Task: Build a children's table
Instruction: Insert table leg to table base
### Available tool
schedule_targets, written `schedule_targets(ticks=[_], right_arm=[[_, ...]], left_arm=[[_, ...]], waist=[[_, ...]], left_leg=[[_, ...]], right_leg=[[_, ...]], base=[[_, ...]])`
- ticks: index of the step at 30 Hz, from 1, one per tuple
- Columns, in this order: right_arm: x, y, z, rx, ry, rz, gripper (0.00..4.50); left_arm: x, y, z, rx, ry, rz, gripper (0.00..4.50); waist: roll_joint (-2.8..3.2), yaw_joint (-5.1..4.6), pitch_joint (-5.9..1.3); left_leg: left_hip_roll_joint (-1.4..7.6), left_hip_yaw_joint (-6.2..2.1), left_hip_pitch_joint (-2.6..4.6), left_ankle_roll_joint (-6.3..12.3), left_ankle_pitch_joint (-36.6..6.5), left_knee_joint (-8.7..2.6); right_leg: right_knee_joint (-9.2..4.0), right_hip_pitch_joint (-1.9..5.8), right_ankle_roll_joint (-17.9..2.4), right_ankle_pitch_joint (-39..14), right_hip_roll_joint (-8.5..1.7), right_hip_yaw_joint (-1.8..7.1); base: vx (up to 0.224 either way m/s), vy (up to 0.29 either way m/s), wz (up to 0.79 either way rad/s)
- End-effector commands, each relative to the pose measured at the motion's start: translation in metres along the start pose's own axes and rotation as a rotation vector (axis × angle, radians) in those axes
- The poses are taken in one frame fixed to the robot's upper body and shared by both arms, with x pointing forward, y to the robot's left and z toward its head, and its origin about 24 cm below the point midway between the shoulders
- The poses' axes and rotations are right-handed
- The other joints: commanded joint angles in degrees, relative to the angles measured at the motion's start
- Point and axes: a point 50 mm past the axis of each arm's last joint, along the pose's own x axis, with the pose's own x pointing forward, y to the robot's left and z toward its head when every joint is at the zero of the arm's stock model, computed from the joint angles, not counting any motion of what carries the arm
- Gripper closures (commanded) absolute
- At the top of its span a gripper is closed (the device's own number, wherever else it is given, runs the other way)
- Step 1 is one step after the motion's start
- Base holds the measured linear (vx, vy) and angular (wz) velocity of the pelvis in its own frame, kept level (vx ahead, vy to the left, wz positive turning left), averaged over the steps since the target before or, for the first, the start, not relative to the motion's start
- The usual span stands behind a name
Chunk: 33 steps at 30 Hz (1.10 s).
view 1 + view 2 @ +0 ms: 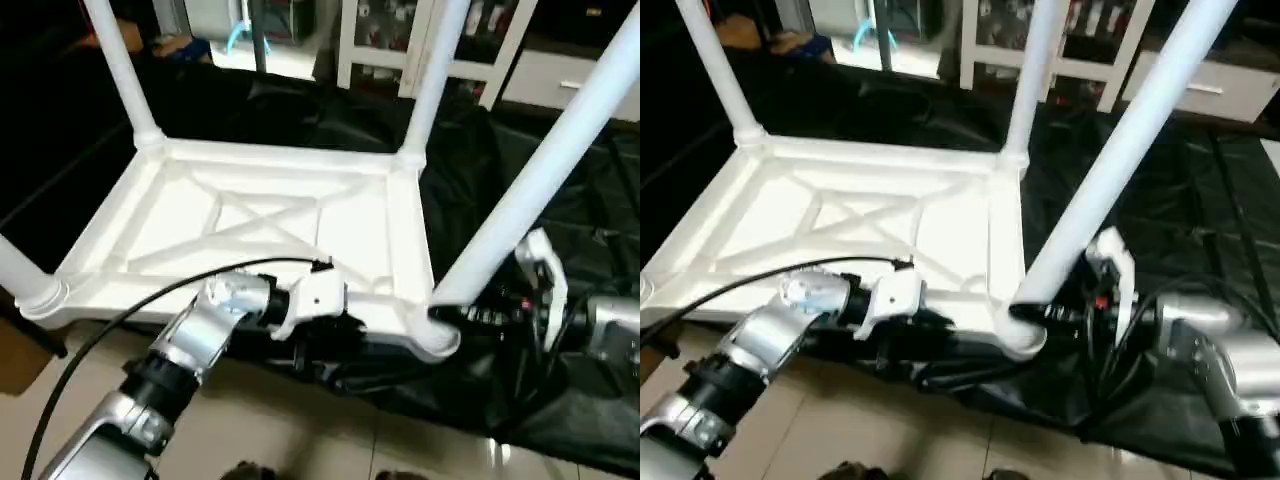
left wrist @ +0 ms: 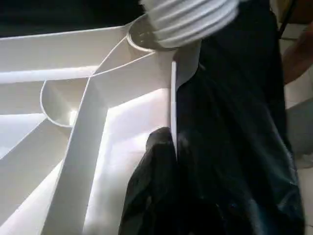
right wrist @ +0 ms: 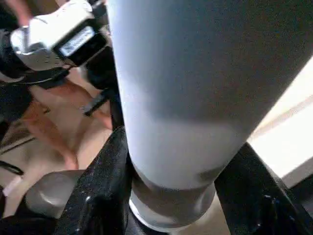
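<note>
White plastic tabletop (image 1: 270, 215) lies upside down mid-frame, X-ribbed underside showing. Four white tapered legs rise at its corner sockets: upper left (image 1: 118, 60), upper middle (image 1: 432, 80), right (image 1: 545, 160), and left edge (image 1: 18, 270), seemingly seated except the right one, its threaded end tilted above the socket.

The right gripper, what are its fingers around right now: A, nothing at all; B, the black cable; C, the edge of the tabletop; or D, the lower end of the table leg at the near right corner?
D: in the right wrist view the right gripper has a black finger on each side of the white table leg, just above its base at the tabletop's near right corner socket.
</note>
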Motion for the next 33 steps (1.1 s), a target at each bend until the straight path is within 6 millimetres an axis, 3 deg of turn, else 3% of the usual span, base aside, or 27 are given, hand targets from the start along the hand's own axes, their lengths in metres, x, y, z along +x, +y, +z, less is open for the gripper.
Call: schedule_targets(ticks=[1, 5, 12, 20, 24, 25, 26, 33], right_arm=[[-0.003, 0.004, 0.005, -0.042, 0.022, 0.008, 2.57], [-0.003, -0.002, -0.006, -0.125, 0.119, -0.063, 2.57], [0.000, -0.011, 0.004, -0.176, 0.056, -0.136, 2.57], [-0.001, -0.007, -0.008, -0.239, 0.200, -0.074, 2.57], [0.009, -0.004, -0.014, -0.318, 0.264, -0.035, 2.57], [0.012, -0.003, -0.014, -0.326, 0.252, -0.034, 2.57], [0.015, -0.003, -0.013, -0.330, 0.242, -0.033, 2.57], [0.033, 0.001, -0.020, -0.337, 0.233, 0.015, 2.57]], left_arm=[[-0.003, 0.007, 0.012, 0.054, -0.040, 0.029, 4.50], [-0.002, 0.006, 0.014, 0.064, -0.070, -0.004, 4.50], [-0.004, 0.004, 0.011, 0.071, -0.052, -0.025, 4.50], [-0.004, 0.004, 0.010, 0.072, -0.050, -0.020, 4.50], [-0.004, 0.004, 0.010, 0.073, -0.046, -0.020, 4.50], [-0.004, 0.004, 0.011, 0.074, -0.046, -0.020, 4.50], [-0.004, 0.004, 0.010, 0.074, -0.045, -0.019, 4.50], [-0.004, 0.005, 0.010, 0.076, -0.039, -0.018, 4.50]], waist=[[-1.05, -0.10, -3.37], [-0.87, -0.18, -3.28], [-0.70, -0.42, -3.12], [-0.74, -0.46, -3.06], [-0.76, -0.47, -3.05], [-0.76, -0.56, -2.93], [-0.35, -0.57, -2.92], [-0.57, -1.12, -2.59]], left_leg=[[3.58, -1.89, 1.83, 5.86, -7.27, -4.45], [3.54, -1.84, 1.65, 6.73, -6.41, -4.32], [3.54, -1.93, 1.80, 5.78, -8.33, -4.54], [3.67, -1.87, 1.87, 6.48, -7.61, -4.44], [3.66, -1.90, 1.80, 6.73, -7.74, -4.43], [3.68, -1.93, 1.77, 6.53, -8.41, -4.56], [3.68, -2.01, 1.91, 6.06, -9.56, -4.67], [3.68, -2.23, 2.04, 2.89, -15.18, -5.32]], right_leg=[[-3.30, 2.16, -14.27, -4.42, -2.05, 1.28], [-3.06, 2.17, -15.35, -1.96, -2.11, 1.15], [-3.25, 2.18, -15.34, -4.69, -2.04, 1.11], [-3.09, 2.27, -15.71, -2.93, -2.09, 1.16], [-3.03, 2.33, -15.83, -2.43, -2.12, 1.13], [-3.14, 2.27, -15.53, -3.50, -2.09, 1.13], [-3.32, 2.25, -15.41, -5.14, -2.19, 1.14], [-4.08, 2.18, -13.84, -11.88, -2.19, 1.33]], base=[[0.000, 0.000, 0.00], [0.000, 0.000, 0.00], [0.000, 0.000, 0.00], [0.000, 0.000, 0.00], [0.000, 0.000, 0.00], [0.000, 0.000, 0.00], [0.000, 0.000, 0.00], [0.000, 0.000, 0.00]])
